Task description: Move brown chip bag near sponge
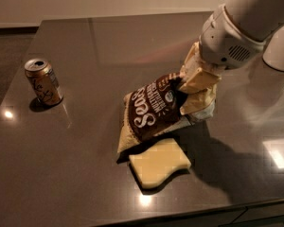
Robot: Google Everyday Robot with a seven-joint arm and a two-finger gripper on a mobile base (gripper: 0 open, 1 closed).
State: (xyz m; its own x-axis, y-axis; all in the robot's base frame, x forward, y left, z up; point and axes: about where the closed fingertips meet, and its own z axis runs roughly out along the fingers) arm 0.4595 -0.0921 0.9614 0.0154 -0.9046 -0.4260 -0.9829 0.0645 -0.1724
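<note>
The brown chip bag (151, 112) is dark brown with white script and cream edges. It hangs tilted, its lower left corner down by the tabletop and its lower edge right over the back of the sponge. The sponge (158, 163) is pale yellow with wavy sides and lies flat near the table's front edge. My gripper (195, 94), cream-coloured under a white arm coming in from the upper right, is starting to open on the bag's right end.
A tan soda can (43, 82) stands upright at the left of the dark glossy table (85, 174). A white rounded object (279, 46) sits at the right edge. The table's front edge runs just below the sponge.
</note>
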